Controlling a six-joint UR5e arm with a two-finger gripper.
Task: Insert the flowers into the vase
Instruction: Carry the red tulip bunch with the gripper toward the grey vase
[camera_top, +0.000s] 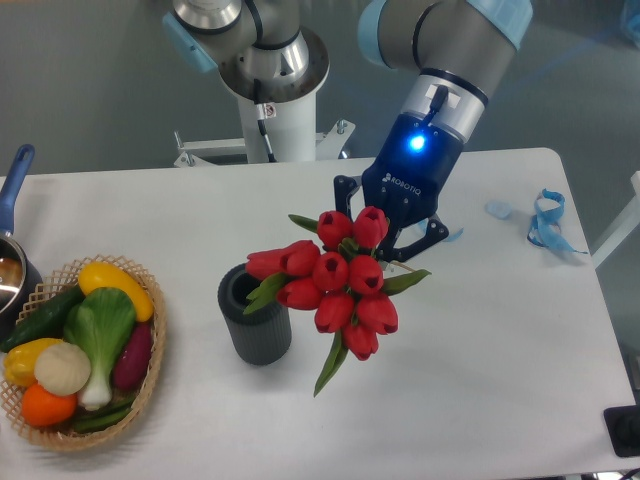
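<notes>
Where a white table (480, 380) fills most of the view, seen from above and in front: a robot arm (440, 40) reaching down from the top right, grey with pale blue joints, ending in a dark blue wrist with a lit blue ring. Below that wrist, a black two-finger gripper (392, 238), largely hidden behind blooms, apparently pinching the stems of the flowers (335, 280), though the exact contact cannot be seen. Red tulips bunched tightly, heads facing the camera and spilling toward the lower left, with green leaves poking out at the sides and one long leaf trailing down toward the table. Just to the left of the bunch, and partly overlapped by its leftmost blooms and a leaf, the vase (255, 330): short, dark grey, ribbed, cylindrical, standing upright on the table with its dark opening visible. Flowers held beside and slightly above the vase mouth, not yet inside it. Far left, near the table edge, a wicker basket (150, 375) holding colourful vegetables in yellow, green, white, purple and orange. Behind the basket, at the left border, part of a pot (12, 275) with a blue handle. Far right, a crumpled pale blue strap (548, 220) lying on the table. Behind everything, a white robot pedestal (280, 115).
</notes>
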